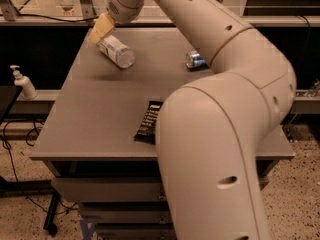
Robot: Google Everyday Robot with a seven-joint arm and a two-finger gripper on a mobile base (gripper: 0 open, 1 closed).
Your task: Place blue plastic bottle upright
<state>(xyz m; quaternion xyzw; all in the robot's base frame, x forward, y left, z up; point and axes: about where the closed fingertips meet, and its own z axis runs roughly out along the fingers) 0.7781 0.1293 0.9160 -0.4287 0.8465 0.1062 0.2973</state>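
We see the blue plastic bottle (pixel 117 53) lying on its side near the far left corner of the worktop (pixel 95 109). Its neck end points at that corner and its base faces the middle. The gripper (pixel 101 30) sits right at the neck end and covers the cap. We cannot tell whether it is set wide or narrow, or whether it has hold of the bottle at all.

The main risk, as we judge it, comes from the bottle's round, smooth body. If the gripper pushes on the bottle instead of closing squarely on it, the bottle may roll or skid. The far edge and the left edge are both near, so it could drop off the worktop.

A hold taken only at the neck brings a second risk. The long body could swing or slip as it is tipped up, and the base might then land tilted, so the bottle would topple again.

The drink can (pixel 194 60) lies well apart, toward the far right and partly hidden by the arm (pixel 220 134). The dark packet (pixel 148 122) lies near the front edge. We think neither is likely to get in the way. The pump bottle (pixel 23 83) stands off the worktop, beyond its left edge.
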